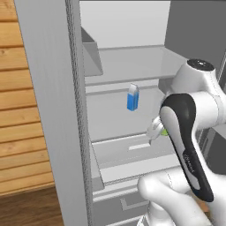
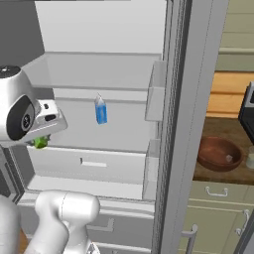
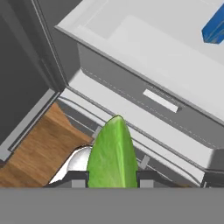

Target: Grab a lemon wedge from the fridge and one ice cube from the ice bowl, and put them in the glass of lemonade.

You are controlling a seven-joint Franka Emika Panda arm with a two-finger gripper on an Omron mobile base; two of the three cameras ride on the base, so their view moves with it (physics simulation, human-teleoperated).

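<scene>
My claw (image 3: 112, 178) pinches the lemon wedge (image 3: 111, 153) between half-closed fingers, just outside the open fridge (image 2: 99, 79). I'd keep the squeeze steady and swing toward the counter (image 2: 223, 176) gently.

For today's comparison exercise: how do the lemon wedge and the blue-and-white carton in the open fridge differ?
The lemon wedge is yellow-green and tapered; the blue-and-white carton is boxy with a peaked top. The wedge is clamped in the gripper, off the shelves; the carton stands upright on a fridge shelf, untouched. The wedge sits lower than the carton. Both are small.
</scene>
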